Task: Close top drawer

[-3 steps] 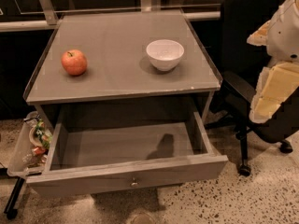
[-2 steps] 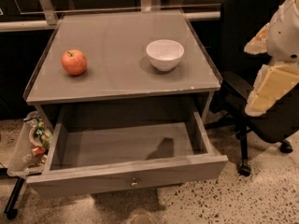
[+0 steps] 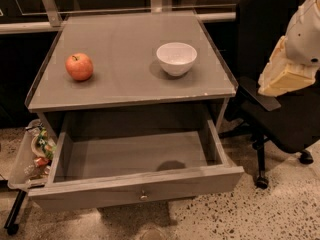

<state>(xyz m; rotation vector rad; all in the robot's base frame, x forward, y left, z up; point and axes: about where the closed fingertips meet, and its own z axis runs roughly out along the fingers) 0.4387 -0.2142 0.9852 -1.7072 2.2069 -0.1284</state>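
Observation:
The top drawer (image 3: 135,156) is a wide grey wooden box under the grey table top (image 3: 130,79). It stands pulled far out toward me, and its inside is bare. A small round metal knob (image 3: 143,196) sits at the centre of its front panel (image 3: 90,193). My arm comes in at the right edge, white above and cream below. Its gripper end (image 3: 280,78) hangs over the black chair, well right of the drawer and above its level, touching nothing.
A red apple (image 3: 79,66) and a white bowl (image 3: 176,58) sit on the table top. A black office chair (image 3: 280,109) on castors stands close to the right of the table. A clear bin with rubbish (image 3: 31,156) hangs at the drawer's left side. The floor is speckled.
My arm's cream end has barely moved, but its gripper has partly closed. The drawer, apple and bowl have not moved.

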